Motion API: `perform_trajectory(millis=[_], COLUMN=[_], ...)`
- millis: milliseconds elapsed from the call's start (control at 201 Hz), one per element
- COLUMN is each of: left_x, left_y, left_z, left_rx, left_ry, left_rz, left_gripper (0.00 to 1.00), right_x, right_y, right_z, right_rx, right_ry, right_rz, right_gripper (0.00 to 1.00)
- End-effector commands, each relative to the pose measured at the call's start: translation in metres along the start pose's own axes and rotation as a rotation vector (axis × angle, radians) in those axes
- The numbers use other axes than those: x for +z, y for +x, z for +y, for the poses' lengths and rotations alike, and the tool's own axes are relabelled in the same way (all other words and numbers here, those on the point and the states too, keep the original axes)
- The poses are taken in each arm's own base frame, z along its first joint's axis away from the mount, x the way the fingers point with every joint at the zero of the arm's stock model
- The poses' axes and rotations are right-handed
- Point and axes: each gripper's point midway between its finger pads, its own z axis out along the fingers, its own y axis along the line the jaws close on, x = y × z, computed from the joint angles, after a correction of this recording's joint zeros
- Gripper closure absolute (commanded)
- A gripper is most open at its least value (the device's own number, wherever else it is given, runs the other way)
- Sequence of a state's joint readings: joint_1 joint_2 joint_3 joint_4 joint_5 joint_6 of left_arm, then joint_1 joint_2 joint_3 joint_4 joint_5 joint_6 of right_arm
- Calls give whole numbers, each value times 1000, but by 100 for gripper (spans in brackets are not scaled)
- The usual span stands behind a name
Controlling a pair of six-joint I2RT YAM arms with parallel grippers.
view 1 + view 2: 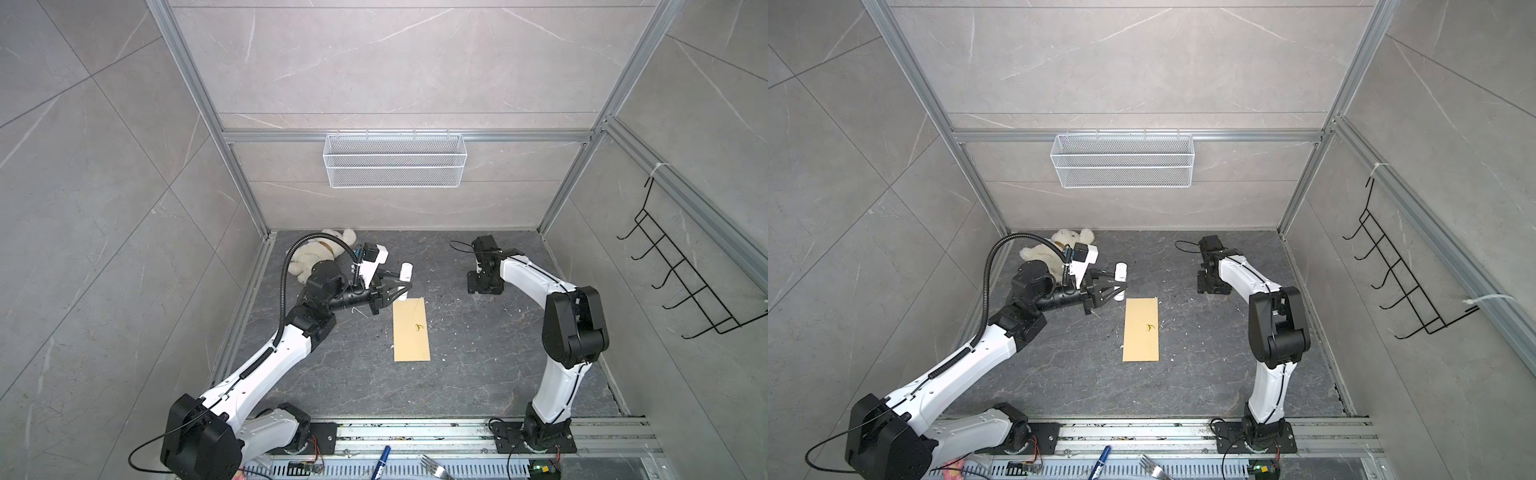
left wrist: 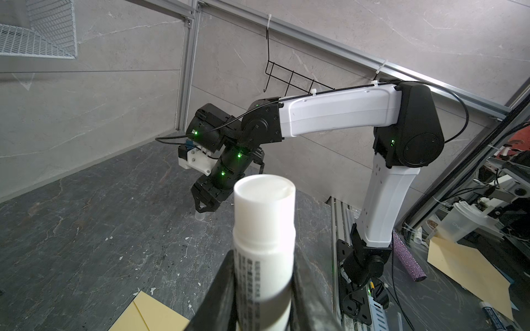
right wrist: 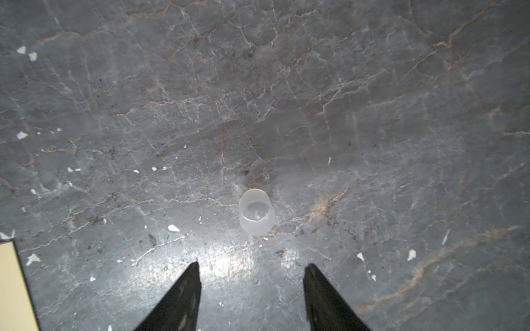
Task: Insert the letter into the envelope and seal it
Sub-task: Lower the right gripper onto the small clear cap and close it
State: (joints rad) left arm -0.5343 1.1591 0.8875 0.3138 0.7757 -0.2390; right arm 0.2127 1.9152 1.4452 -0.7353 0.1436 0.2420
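**Hazards, as judged**
1. Glue stick [image 2: 263, 229]: a white tube pinched between the fingers of the left gripper [image 1: 402, 286]. It is held above the table [image 1: 478, 374], just past the far end of the envelope. The smooth round barrel may twist or slip in the pinch if it is pressed hard on paper.
2. Envelope [image 1: 411, 330]: plain manila, lying flat at mid-table with its long axis running near to far. Nothing pins it, so a glue stroke may drag or crumple it on the slick stone. A small yellowish mark sits on its face. Whether the flap is stuck down cannot be told.
3. Cap [image 3: 256, 212]: small and translucent, resting on the table right of the envelope, toward the far side. It sits beyond the tips of the right gripper [image 3: 252, 266], whose fingers stand spread with nothing between them. Closing from here would catch air, and a nudge may knock the light cap away.
4. Letter: not in view, and whether it lies inside the envelope cannot be told. Sealing an empty envelope would fail the task.

**Count**
- Envelope on the table: one
- Letter: none seen
- Glue stick: one
- Cap: one
- Grippers: two
- Plush toy [image 1: 316, 253], far left corner: one
- Wire basket [image 1: 395, 160], far wall: one
- Hook rack [image 1: 681, 274], right wall: one
- Fork [image 1: 434, 467] and blue marker [image 1: 382, 459], near edge, off the table: one each
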Motion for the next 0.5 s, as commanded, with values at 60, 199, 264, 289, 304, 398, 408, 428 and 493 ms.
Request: perform_trajectory(millis=[60,199,264,289,304,398,408,428,493], left_x=[0,0,0,0,0,0,0,0,0], left_y=[-5,-5,-3,-4,-4,-3,-3,-4,-4], left_z=[-9,-8,-8,-8,-8,-8,-8,-8,-8], left_rx=[25,22,19,19,19,16,16,16,14], left_ry=[36,35,37,35,36,36,35,36,38], left_rz=[-12,-11,-7,-8,-8,-7,-7,-7,-7], left_gripper=[100,100,100,100,100,100,100,100,100], right_x=[10,19,21,23,23,26,27,27,30], right_y=[-10,-10,-10,-9,-9,-10,-10,-10,-9], right_z=[-4,-4,-5,-4,-4,-3,-4,-3,-3], right_rx=[-9,-12,-12,-14,-14,-15,-14,-14,-15], right_ry=[20,22,22,21,20,15,15,15,17], right_rz=[-10,4,8,11,10,11,11,12,19], right_gripper=[45,48,50,50,51,53,53,54,55])
